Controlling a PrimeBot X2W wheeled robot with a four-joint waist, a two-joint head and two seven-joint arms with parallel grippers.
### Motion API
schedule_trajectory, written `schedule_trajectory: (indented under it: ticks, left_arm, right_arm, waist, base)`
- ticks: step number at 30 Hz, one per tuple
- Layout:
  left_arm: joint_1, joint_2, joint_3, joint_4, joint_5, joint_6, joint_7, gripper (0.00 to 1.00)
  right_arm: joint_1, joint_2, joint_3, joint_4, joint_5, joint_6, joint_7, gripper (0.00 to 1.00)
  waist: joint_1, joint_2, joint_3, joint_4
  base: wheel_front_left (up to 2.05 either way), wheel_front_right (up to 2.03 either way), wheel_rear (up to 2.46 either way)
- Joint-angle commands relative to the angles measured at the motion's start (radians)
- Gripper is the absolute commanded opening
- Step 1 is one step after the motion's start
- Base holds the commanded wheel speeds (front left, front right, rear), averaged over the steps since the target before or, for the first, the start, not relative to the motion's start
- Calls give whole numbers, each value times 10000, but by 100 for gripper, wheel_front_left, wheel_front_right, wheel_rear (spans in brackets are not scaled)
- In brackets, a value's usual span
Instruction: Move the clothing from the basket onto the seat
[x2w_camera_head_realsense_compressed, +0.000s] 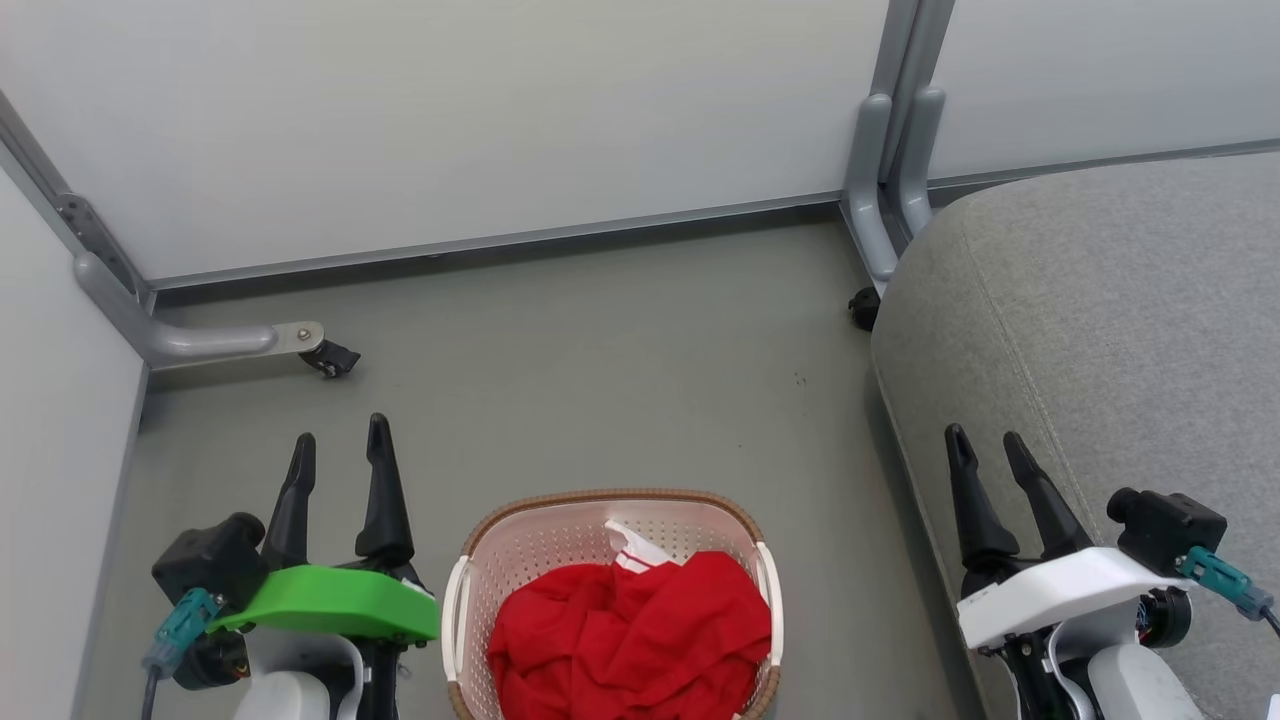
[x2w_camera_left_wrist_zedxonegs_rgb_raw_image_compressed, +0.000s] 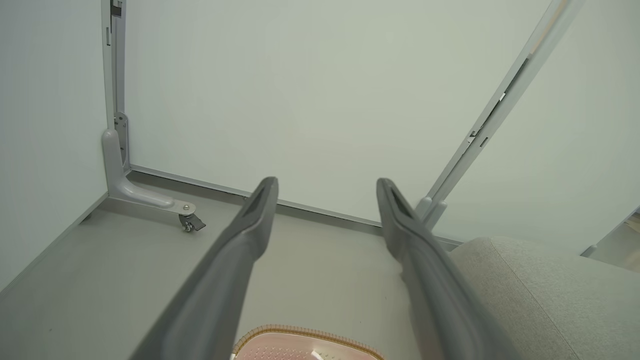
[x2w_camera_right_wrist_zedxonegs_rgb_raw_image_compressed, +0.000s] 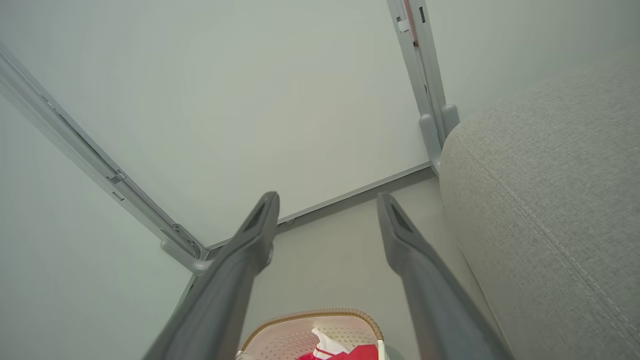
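Two grippers hang low, one on each side of the basket, and both have their dark fingers spread apart with nothing between them. The left gripper sits at the lower left of the head view, above the grey floor, its wrist under a green cover. It is just beside the basket's left handle but not touching it. The right gripper sits at the lower right, over the front edge of the seat, with a white cover on its wrist.

The basket stands on the floor between the two arms, near the bottom edge of the head view. The clothing lies inside it as a crumpled red heap that fills most of the basket and rises about to the brown rim. A bit of white pokes up at the back of the heap; it looks like trim, though the folds hide whether this is one garment or two.

The seat fills the right side, its rounded edge and stitched seam facing the basket, with a strip of floor between them. No clothing lies on it. Pale wall panels close off the back and left, and a caster on a grey foot stands by the left corner.
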Motion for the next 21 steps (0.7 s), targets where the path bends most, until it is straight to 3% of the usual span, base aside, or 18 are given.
schedule_trajectory:
  ticks: [1, 21]
  left_arm:
    - [-243, 75, -51, -78, 277, 53, -91, 100]
    - [-287, 88, -433, 108, 2013, 165, -506, 100]
  right_arm:
    - [-185, -52, 32, -58, -283, 3, -93, 100]
    - [-236, -72, 172, 119, -2130, 2, -517, 100]
  waist:
    - [0, -1, 0, 7]
    - [0, -1, -13, 52]
  base:
    - [0, 0, 0]
    - [0, 0, 0]
